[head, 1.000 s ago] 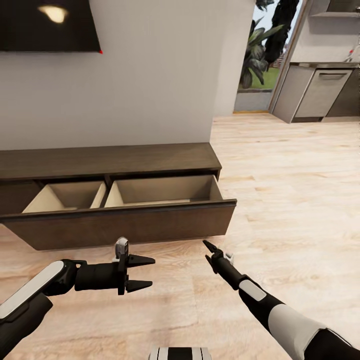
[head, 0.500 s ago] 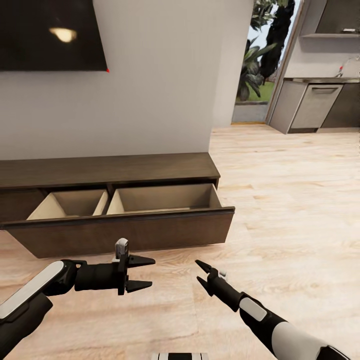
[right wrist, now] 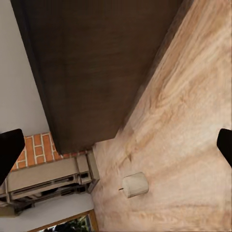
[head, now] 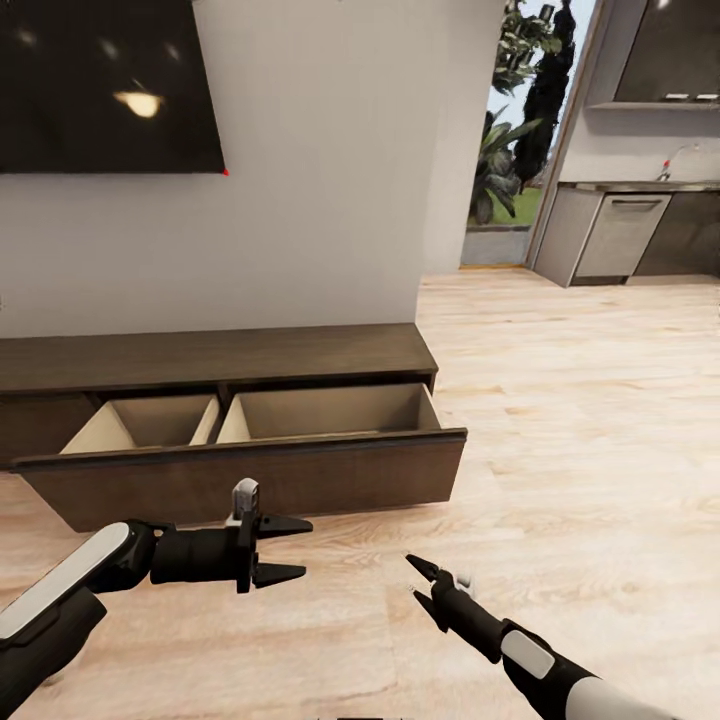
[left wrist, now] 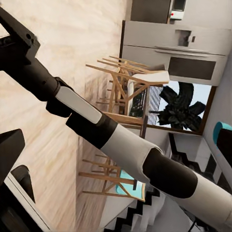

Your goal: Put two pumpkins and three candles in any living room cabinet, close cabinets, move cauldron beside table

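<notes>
The long dark-brown cabinet (head: 210,355) stands against the white wall with its wide drawer (head: 250,480) pulled out, and the two compartments that show look bare. My left gripper (head: 300,548) hovers open and holds nothing, low over the floor in front of the drawer. To its right and nearer to me, my right gripper (head: 413,578) is open too, pointing at the cabinet. In the right wrist view a pale candle (right wrist: 135,184) rests on the wood floor in front of the cabinet, far from the wide-spread fingertips (right wrist: 10,147). Pumpkins and cauldron are out of view.
A dark TV (head: 100,85) hangs above the cabinet. At the back right are a doorway with plants (head: 510,150) and grey kitchen units (head: 610,235). The left wrist view shows my right arm (left wrist: 111,135) with a wooden table and chairs (left wrist: 130,92) behind it.
The whole view has shifted, so the cabinet sits lower and farther. My right gripper has drawn back toward me and its jaws have spread. The left gripper keeps its place.
</notes>
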`<state>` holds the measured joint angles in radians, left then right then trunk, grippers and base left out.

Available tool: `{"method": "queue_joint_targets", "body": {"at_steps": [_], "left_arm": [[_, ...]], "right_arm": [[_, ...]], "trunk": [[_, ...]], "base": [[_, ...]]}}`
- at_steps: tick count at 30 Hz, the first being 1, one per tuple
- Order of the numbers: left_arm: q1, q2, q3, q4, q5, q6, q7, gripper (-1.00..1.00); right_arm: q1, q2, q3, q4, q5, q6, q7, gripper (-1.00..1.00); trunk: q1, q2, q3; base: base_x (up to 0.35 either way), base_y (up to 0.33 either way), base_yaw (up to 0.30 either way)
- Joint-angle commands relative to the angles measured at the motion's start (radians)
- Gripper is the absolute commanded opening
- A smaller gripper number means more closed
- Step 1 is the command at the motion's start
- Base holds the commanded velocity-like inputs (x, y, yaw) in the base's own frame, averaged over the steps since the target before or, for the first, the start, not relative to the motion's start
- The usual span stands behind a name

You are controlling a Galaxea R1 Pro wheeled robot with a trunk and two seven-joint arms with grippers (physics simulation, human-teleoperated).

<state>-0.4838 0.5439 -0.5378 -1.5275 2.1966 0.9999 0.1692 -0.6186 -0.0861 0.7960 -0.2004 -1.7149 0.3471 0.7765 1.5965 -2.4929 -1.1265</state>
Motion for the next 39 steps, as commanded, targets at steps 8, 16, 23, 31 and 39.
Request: {"method": "queue_joint_targets", "body": {"at_steps": [8,16,23,31,39], "left_arm": [[-0.001,0.0,-0.007,-0.005,0.011,0.0,0.01,1.0],[-0.001,0.002,-0.007,0.004,0.006,-0.001,0.017,1.0],[-0.001,0.0,-0.004,0.007,0.005,-0.003,0.108,1.0],[-0.001,-0.004,0.006,0.007,0.003,-0.007,0.21,1.0],[-0.001,-0.015,0.089,0.009,-0.1,-0.014,0.586,1.0]], "right_arm": [[0.0,-0.003,0.006,0.038,0.022,-0.061,-0.105,1.0],[0.0,-0.003,0.006,0.039,0.023,-0.141,-0.226,1.0],[0.0,0.0,0.019,0.039,0.026,-0.173,-0.366,1.0],[0.0,0.004,0.072,0.038,0.056,-0.24,-0.566,1.0],[0.0,0.003,0.113,0.038,0.127,-0.275,-0.67,1.0]], "trunk": [[-0.031,0.056,0.024],[-0.062,0.112,0.049],[-0.088,0.161,0.071],[-0.119,0.217,0.096],[-0.15,0.273,0.121]], "base": [[-0.031,0.0,0.0],[-0.026,0.0,0.0],[0.0,0.0,0.0],[0.0,0.0,0.0],[0.0,0.0,0.0]]}}
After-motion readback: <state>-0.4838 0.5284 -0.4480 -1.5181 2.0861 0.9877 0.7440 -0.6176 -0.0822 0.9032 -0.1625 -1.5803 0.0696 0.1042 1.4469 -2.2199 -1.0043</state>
